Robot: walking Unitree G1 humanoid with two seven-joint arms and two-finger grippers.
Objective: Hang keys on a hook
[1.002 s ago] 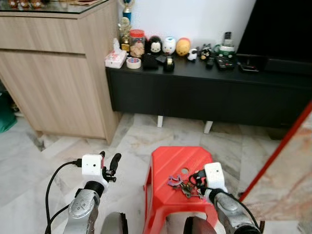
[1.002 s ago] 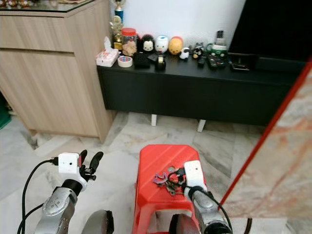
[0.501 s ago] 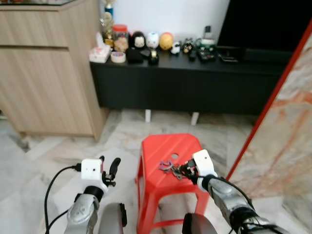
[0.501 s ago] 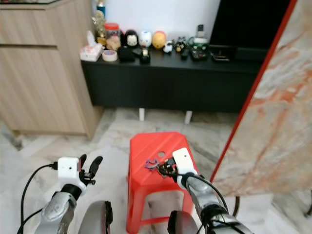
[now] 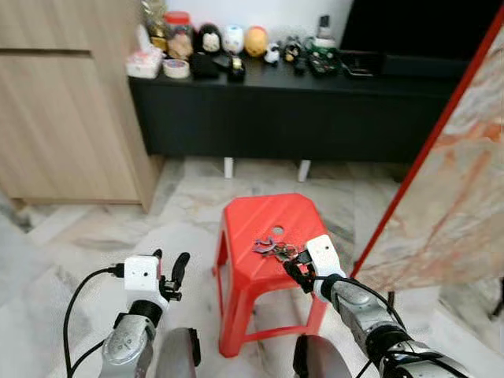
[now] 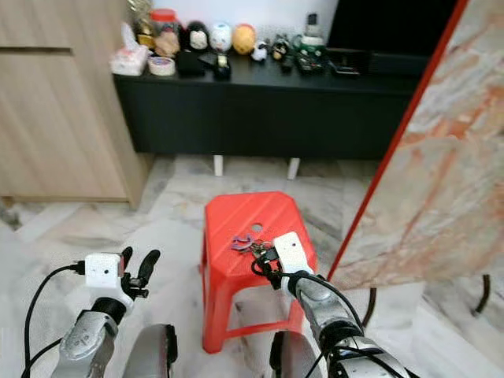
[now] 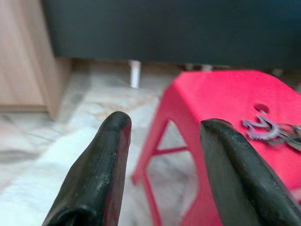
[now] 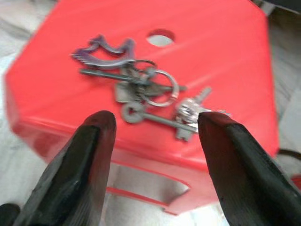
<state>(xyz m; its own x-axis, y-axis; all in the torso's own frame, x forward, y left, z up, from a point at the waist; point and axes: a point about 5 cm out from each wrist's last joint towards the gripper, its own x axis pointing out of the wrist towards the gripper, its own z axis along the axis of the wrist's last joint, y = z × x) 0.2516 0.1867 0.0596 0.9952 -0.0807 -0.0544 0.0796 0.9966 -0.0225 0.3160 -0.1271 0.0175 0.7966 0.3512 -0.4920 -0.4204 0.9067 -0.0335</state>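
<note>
The right gripper (image 8: 155, 141) has backed off the keys (image 8: 141, 94), fingers spread, near the red stool's (image 5: 252, 220) right edge; pickup remains undone.

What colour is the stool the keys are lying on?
Red; the stool under the keys shows best in the right wrist view.

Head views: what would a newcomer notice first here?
The red stool in the middle of the marble floor, with keys lying on its seat. The right gripper hovers open at the stool's near edge, just short of the keys. Behind it, small figurines line a black cabinet.
</note>
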